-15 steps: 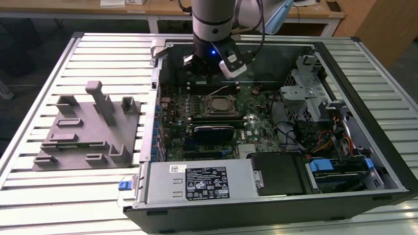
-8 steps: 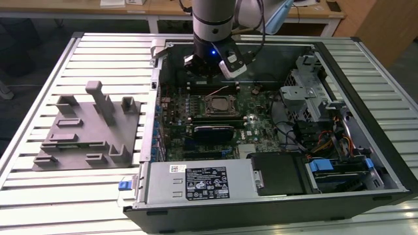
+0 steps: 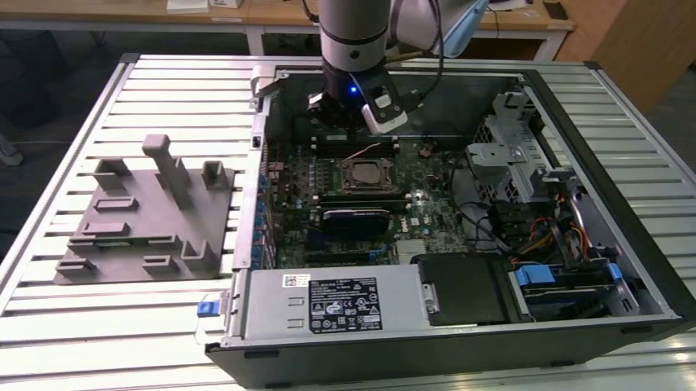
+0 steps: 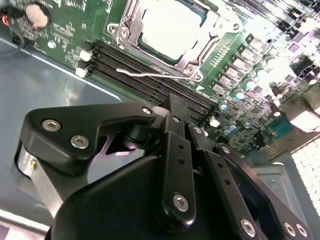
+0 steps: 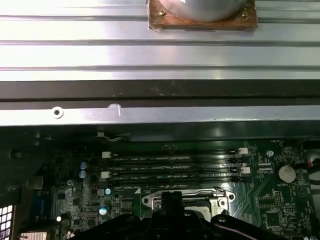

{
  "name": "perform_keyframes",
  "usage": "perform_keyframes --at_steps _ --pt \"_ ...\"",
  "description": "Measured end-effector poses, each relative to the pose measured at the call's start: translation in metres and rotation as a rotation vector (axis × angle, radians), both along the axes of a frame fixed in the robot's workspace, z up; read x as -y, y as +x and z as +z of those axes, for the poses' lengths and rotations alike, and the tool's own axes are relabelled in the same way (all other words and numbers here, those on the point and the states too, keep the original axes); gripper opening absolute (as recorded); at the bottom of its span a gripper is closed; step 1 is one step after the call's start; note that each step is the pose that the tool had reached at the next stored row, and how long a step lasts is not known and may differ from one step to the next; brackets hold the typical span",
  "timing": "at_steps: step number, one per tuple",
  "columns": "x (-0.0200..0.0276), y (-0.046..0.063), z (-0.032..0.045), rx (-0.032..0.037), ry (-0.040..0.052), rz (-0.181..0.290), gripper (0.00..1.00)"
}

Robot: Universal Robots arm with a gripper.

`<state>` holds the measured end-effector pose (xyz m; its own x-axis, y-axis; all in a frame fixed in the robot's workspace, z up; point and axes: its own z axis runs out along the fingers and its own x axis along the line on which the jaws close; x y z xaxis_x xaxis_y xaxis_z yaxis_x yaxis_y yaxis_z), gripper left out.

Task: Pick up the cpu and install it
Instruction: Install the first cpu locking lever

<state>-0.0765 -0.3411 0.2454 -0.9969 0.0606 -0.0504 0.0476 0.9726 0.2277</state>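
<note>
The cpu (image 3: pixel 364 173) lies flat in the black metal-framed socket (image 3: pixel 339 184) on the green motherboard inside the open computer case. In the second wrist view its pale silvery top (image 4: pixel 167 27) sits within the socket frame, and a thin wire lever (image 4: pixel 150 75) stands out over the memory slots. My gripper (image 3: pixel 345 122) hangs just behind the socket, above the memory slots, apart from the cpu and holding nothing that I can see. Its black linkage (image 4: pixel 172 165) is close to the camera. In the first wrist view the gripper (image 5: pixel 172 217) covers part of the cpu (image 5: pixel 196 202).
A grey plastic fixture (image 3: pixel 152 212) with upright posts stands on the slatted table at the exterior view's left. Inside the case are the power supply (image 3: pixel 326 305) at the front, a drive cage (image 3: pixel 522 163) and cables (image 3: pixel 544 236) at the right. The case walls (image 3: pixel 261 163) enclose the board.
</note>
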Motion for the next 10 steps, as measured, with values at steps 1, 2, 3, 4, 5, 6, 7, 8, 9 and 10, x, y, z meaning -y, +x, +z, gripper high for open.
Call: perform_keyframes --at_steps 1,2,3,4,5,6,7,8,9,10 --pt "0.0000 0.0000 -0.0010 0.0016 0.0000 -0.009 0.11" --pt "0.0000 0.0000 -0.0019 0.0031 -0.0001 -0.018 0.11" --pt "0.0000 0.0000 -0.0029 0.0048 0.0000 -0.027 0.11" --pt "0.0000 0.0000 -0.0040 0.0066 -0.0001 -0.037 0.11" --pt "0.0000 0.0000 -0.0050 0.0080 0.0000 -0.046 0.11" --pt "0.0000 0.0000 -0.0060 0.0093 0.0000 -0.054 0.11" --pt "0.0000 0.0000 -0.0069 0.0111 0.0000 -0.063 0.11" --pt "0.0000 0.0000 -0.0077 0.0135 0.0002 -0.070 0.11" --pt "0.0000 0.0000 -0.0082 0.0166 0.0001 -0.076 0.11" --pt "0.0001 0.0000 -0.0087 0.0202 0.0000 -0.082 0.11"
